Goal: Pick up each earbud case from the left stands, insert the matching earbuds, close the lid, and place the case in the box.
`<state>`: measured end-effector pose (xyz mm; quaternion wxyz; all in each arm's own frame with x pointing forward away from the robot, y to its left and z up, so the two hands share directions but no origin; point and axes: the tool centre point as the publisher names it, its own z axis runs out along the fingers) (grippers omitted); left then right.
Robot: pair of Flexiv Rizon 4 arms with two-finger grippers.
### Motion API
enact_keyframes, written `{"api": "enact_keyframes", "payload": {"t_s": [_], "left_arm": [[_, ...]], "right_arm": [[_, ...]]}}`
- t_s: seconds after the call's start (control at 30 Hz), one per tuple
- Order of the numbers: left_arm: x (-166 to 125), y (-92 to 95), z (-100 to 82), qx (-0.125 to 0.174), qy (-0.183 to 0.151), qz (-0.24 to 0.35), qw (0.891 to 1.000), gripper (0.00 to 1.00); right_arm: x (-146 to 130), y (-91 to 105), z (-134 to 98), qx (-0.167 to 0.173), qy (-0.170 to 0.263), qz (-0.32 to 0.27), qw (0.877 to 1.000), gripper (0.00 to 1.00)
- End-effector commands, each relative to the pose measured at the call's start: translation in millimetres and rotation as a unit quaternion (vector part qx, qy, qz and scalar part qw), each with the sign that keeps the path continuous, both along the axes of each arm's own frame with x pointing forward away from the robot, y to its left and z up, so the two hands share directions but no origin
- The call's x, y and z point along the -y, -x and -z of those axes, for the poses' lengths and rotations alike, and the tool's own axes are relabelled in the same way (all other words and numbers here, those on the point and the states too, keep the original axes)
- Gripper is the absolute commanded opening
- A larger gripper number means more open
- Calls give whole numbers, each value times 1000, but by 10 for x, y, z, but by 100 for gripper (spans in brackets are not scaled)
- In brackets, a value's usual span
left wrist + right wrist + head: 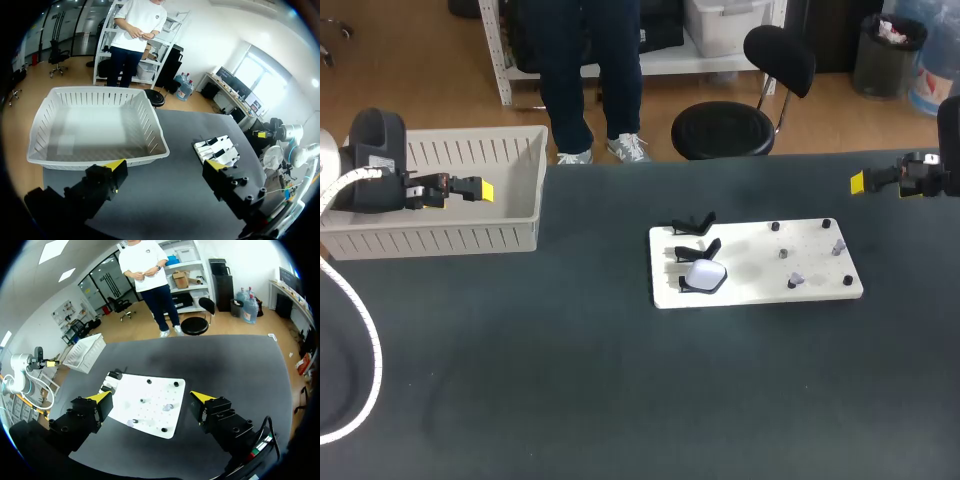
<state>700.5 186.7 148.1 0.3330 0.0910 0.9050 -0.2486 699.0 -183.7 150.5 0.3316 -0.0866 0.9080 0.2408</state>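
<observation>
Head view: earbud case (706,274) on front stand (686,284) of board (760,288), untouched. Left gripper (480,189) over box (525,225), right gripper (860,182) well apart from the board; both spread, empty. Pickup looks pending; left arm likely must cross to case.

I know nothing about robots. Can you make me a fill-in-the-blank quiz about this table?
The earbud case on the white board is coloured ___.
The box holds ___ cases.
The left gripper and the right gripper are both ___.
Of the three black stands, ___ bears a case.
Missing words: white; zero; open; one.
</observation>
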Motion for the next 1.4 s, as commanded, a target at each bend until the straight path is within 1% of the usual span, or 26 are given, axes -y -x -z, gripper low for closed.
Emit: {"api": "enact_keyframes", "payload": {"t_s": [0.03, 0.37, 0.4, 0.43, 0.47, 0.5, 0.53, 0.57, 0.6, 0.63, 0.67, 0.73, 0.77, 0.8, 0.83, 0.87, 0.93, 0.97, 1.0, 1.4], "left_arm": [[13, 4, -12, -2, -3, -3, 1000, 100], [13, 4, -12, -2, -3, -3, 1000, 100], [37, 6, -18, 32, 23, 27, 999, 100], [44, 22, -30, 48, 35, 43, 997, 100], [67, 19, -25, 67, 30, 72, 995, 100], [89, 44, -30, 100, 49, 102, 988, 100], [89, 49, -33, 107, 57, 119, 985, 100], [110, 61, -38, 135, 56, 143, 979, 100], [123, 102, -54, 172, 87, 176, 965, 100], [137, 121, -56, 193, 92, 205, 955, 100], [150, 148, -55, 212, 116, 226, 944, 100], [180, 199, -60, 253, 141, 276, 916, 100], [205, 199, -59, 257, 138, 284, 913, 100], [244, 212, -61, 269, 137, 301, 905, 100], [284, 219, -64, 272, 139, 312, 900, 100], [325, 234, -71, 280, 134, 324, 894, 100], [382, 276, -85, 294, 143, 351, 877, 100], [414, 302, -92, 298, 137, 366, 871, 100], [438, 321, -98, 298, 131, 377, 867, 100], [438, 321, -98, 298, 131, 377, 867, 100]], "right_arm": [[2, 0, 2, 0, 0, 0, 1000, 100], [2, 0, 2, 0, 0, 0, 1000, 100], [2, 0, 2, 0, 0, 0, 1000, 100], [2, 0, 2, 0, 0, 0, 1000, 100], [2, 0, 2, 0, 0, 0, 1000, 100], [2, 0, 2, 0, 0, 0, 1000, 100], [2, 0, 2, 0, 0, 0, 1000, 100], [2, 0, 2, 0, 0, 0, 1000, 100], [2, 0, 2, 0, 0, 0, 1000, 100], [2, 0, 2, 0, 0, 0, 1000, 100], [2, 0, 2, 0, 0, 0, 1000, 100], [2, 0, 2, 0, 0, 0, 1000, 100], [2, 0, 2, 0, 0, 0, 1000, 100], [2, 0, 2, 0, 0, 0, 1000, 100], [2, 0, 2, 0, 0, 0, 1000, 100], [2, 0, 2, 0, 0, 0, 1000, 100], [2, 0, 2, 0, 0, 0, 1000, 100], [2, 0, 2, 0, 0, 0, 1000, 100], [2, 0, 2, 0, 0, 0, 1000, 100], [2, 0, 2, 0, 0, 0, 1000, 100]]}}
